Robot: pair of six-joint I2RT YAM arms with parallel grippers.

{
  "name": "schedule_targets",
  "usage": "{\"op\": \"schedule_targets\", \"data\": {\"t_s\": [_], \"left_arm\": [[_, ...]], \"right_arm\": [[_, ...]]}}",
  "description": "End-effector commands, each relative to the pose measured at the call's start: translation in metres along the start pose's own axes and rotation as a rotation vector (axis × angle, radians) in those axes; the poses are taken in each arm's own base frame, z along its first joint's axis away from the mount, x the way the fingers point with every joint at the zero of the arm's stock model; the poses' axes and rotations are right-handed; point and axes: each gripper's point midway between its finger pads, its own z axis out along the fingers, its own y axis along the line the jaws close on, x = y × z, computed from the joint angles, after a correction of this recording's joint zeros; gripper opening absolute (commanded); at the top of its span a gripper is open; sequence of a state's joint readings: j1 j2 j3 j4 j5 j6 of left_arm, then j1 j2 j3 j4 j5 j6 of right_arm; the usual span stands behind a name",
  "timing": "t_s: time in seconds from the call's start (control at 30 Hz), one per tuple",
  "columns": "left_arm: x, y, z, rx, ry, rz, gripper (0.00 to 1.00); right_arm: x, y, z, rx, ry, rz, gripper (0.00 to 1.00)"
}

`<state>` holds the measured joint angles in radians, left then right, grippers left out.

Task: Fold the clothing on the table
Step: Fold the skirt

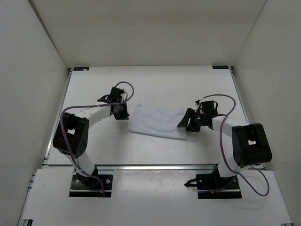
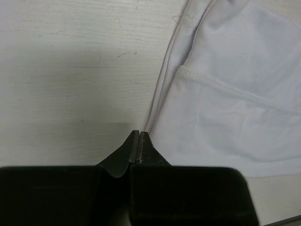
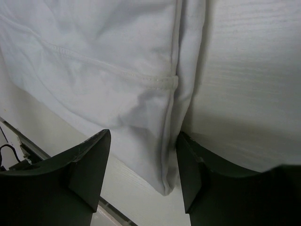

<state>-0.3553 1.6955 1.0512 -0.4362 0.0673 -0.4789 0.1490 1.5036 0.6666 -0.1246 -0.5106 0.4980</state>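
Observation:
The clothing (image 1: 155, 121) is a wrinkled white garment lying flat in the middle of the table (image 1: 155, 150). My left gripper (image 1: 123, 113) sits at its left edge. In the left wrist view the left gripper (image 2: 139, 133) is shut, its tips right at the hem of the clothing (image 2: 235, 103), with no fabric showing between them. My right gripper (image 1: 186, 123) is at the garment's right end. Seen from the right wrist, that gripper (image 3: 143, 134) is open and straddles a corner of the clothing (image 3: 117, 70), which lies loose between the fingers.
White walls (image 1: 33, 94) close in the table on three sides. A silver rail (image 1: 155, 166) runs along the near edge, with both arm bases (image 1: 91, 184) on the near side of it. Purple cables (image 1: 225, 101) loop off each arm.

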Motion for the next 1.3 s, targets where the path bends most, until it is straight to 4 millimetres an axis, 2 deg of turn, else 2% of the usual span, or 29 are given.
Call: {"op": "schedule_targets", "data": {"t_s": [0.0, 0.03, 0.07, 0.17, 0.2, 0.27, 0.3, 0.37, 0.5, 0.57, 0.63, 0.73, 0.77, 0.8, 0.93, 0.97, 1.07, 1.1, 1.17, 1.27], "left_arm": [[0.006, 0.010, 0.005, -0.042, -0.001, 0.018, 0.00], [0.009, 0.011, 0.006, -0.041, 0.008, 0.014, 0.00], [0.010, 0.011, 0.007, -0.039, 0.009, 0.016, 0.00], [0.018, 0.016, 0.011, -0.055, 0.033, 0.021, 0.00], [0.017, 0.016, 0.011, -0.055, 0.032, 0.022, 0.00], [0.021, 0.017, 0.013, -0.054, 0.046, 0.026, 0.00], [0.020, 0.016, 0.014, -0.047, 0.048, 0.026, 0.00], [0.022, 0.015, 0.015, -0.048, 0.056, 0.031, 0.00], [0.028, 0.012, 0.017, -0.034, 0.076, 0.035, 0.00], [0.035, 0.008, 0.020, -0.022, 0.098, 0.035, 0.00], [0.038, -0.001, 0.023, -0.002, 0.105, 0.037, 0.00], [0.058, -0.030, 0.026, 0.064, 0.141, 0.067, 0.00], [0.059, -0.034, 0.028, 0.073, 0.141, 0.060, 0.00], [0.070, -0.044, 0.029, 0.102, 0.167, 0.068, 0.00], [0.085, -0.074, 0.032, 0.178, 0.178, 0.059, 0.00], [0.085, -0.080, 0.032, 0.198, 0.180, 0.053, 0.00], [0.089, -0.086, 0.038, 0.216, 0.197, 0.027, 0.00], [0.092, -0.087, 0.040, 0.218, 0.203, 0.023, 0.00], [0.086, -0.094, 0.042, 0.236, 0.193, 0.022, 0.00], [0.084, -0.099, 0.044, 0.243, 0.195, 0.032, 0.00]], "right_arm": [[-0.005, -0.003, 0.011, 0.042, -0.005, -0.029, 0.55], [0.001, -0.008, 0.015, 0.055, 0.017, -0.017, 0.49], [-0.002, -0.006, 0.017, 0.065, 0.014, -0.032, 0.46], [0.004, -0.011, 0.022, 0.108, 0.055, -0.034, 0.41], [-0.001, -0.011, 0.022, 0.125, 0.042, -0.040, 0.38], [0.002, -0.015, 0.024, 0.151, 0.057, -0.041, 0.29], [0.002, -0.015, 0.025, 0.152, 0.062, -0.042, 0.23], [-0.002, -0.016, 0.024, 0.154, 0.056, -0.038, 0.00], [-0.010, -0.015, 0.021, 0.171, 0.047, -0.057, 0.00], [-0.024, -0.010, 0.015, 0.171, 0.025, -0.083, 0.00], [-0.030, -0.012, 0.008, 0.189, 0.021, -0.092, 0.00], [-0.045, -0.007, -0.005, 0.201, 0.009, -0.126, 0.00], [-0.048, -0.004, -0.009, 0.206, 0.012, -0.143, 0.00], [-0.054, -0.001, -0.013, 0.217, 0.004, -0.157, 0.00], [-0.076, 0.033, -0.027, 0.180, -0.055, -0.218, 0.00], [-0.072, 0.041, -0.026, 0.174, -0.040, -0.229, 0.00], [-0.077, 0.077, -0.026, 0.109, -0.053, -0.264, 0.00], [-0.073, 0.087, -0.024, 0.093, -0.039, -0.281, 0.00], [-0.073, 0.109, -0.018, 0.060, -0.041, -0.306, 0.00], [-0.058, 0.136, -0.003, 0.001, 0.007, -0.322, 0.00]]}}
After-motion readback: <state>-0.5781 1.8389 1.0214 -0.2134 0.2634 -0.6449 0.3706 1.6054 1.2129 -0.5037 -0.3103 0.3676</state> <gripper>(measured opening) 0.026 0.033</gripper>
